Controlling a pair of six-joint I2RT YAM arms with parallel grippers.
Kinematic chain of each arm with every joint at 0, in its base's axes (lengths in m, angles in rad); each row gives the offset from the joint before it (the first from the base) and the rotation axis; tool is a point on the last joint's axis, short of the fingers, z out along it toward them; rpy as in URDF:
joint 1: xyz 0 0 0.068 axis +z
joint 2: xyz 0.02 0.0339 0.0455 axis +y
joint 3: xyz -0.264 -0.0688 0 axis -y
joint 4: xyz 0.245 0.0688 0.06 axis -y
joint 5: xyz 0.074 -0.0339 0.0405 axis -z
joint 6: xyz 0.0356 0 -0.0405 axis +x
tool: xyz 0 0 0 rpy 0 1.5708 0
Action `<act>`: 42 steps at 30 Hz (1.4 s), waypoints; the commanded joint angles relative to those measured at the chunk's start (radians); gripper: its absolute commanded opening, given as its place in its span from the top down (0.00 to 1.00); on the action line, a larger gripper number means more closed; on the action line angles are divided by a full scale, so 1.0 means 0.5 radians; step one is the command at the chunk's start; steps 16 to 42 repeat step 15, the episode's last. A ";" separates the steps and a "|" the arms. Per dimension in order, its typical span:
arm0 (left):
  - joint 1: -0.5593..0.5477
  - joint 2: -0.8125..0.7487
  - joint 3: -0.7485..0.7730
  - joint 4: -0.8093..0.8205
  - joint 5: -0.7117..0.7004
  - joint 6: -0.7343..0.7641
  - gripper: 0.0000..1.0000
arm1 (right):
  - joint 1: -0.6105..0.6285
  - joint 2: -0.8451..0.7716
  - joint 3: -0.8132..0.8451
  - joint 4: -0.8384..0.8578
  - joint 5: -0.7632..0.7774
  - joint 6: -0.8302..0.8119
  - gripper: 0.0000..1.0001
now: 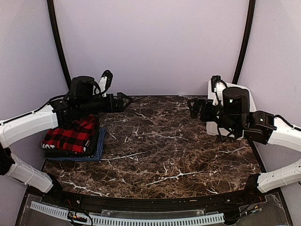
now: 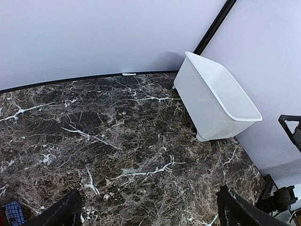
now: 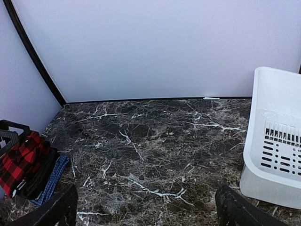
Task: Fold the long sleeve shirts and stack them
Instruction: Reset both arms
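Three shirts lie in one folded pile on the tabletop (image 1: pixel 160 141), well apart from the white basket (image 2: pixel 202 103) on the side opposite it. The red-and-black checked shirt (image 1: pixel 70 137) is on top, the black shirt (image 3: pixel 40 175) under it, and the blue shirt (image 3: pixel 55 173) at the bottom with its edge showing. No loose cloth shows between basket and pile, nor in the visible part of the basket, so I judge the folding and stacking done or all but done. The left gripper (image 1: pixel 126 101) hangs near the pile on its basket side and the right gripper (image 1: pixel 191 108) just beside the basket, both with jaws wide and holding nothing.
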 commanded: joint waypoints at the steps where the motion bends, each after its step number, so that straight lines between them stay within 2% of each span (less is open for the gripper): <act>1: -0.006 -0.070 -0.023 0.054 -0.025 0.011 0.01 | -0.009 -0.036 -0.008 0.042 0.047 -0.030 0.01; 42: -0.006 -0.067 0.022 0.047 -0.016 0.030 0.01 | -0.008 -0.044 0.006 0.017 0.041 -0.039 0.01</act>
